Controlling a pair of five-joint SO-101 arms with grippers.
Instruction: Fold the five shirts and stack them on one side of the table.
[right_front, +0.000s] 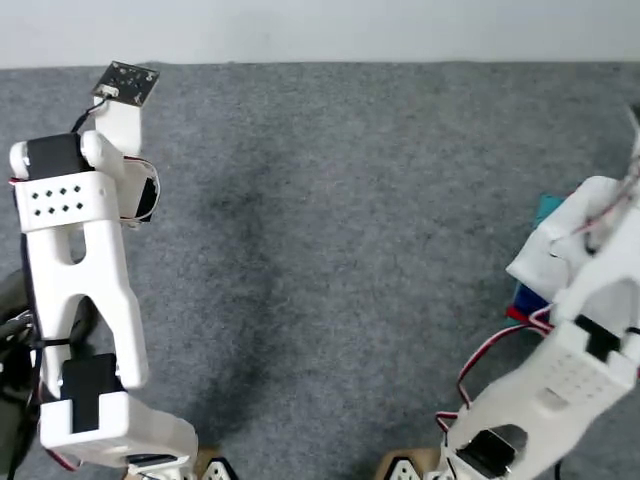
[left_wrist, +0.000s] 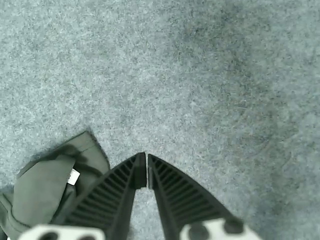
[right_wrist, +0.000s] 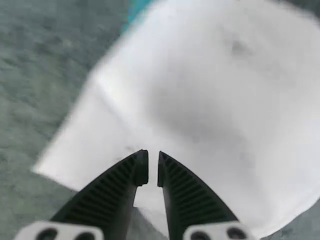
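Note:
My left gripper (left_wrist: 147, 170) is shut and empty, hovering over the bare grey table (left_wrist: 210, 75). A crumpled dark green shirt (left_wrist: 47, 187) lies close beside its fingers, and it also peeks out under the left arm (right_front: 75, 260) at the table's left edge (right_front: 10, 295). My right gripper (right_wrist: 148, 167) is shut just above a folded white shirt (right_wrist: 200, 100). That white shirt (right_front: 548, 250) tops a stack at the right edge, with teal (right_front: 548, 207), blue (right_front: 525, 298) and red (right_front: 514, 315) layers showing under it. The right arm (right_front: 560, 380) hides part of the stack.
Grey felt-like cloth (right_front: 340, 250) covers the table between the two arms. A pale wall (right_front: 320, 30) runs along the far edge. The arm bases (right_front: 210, 468) stand at the near edge.

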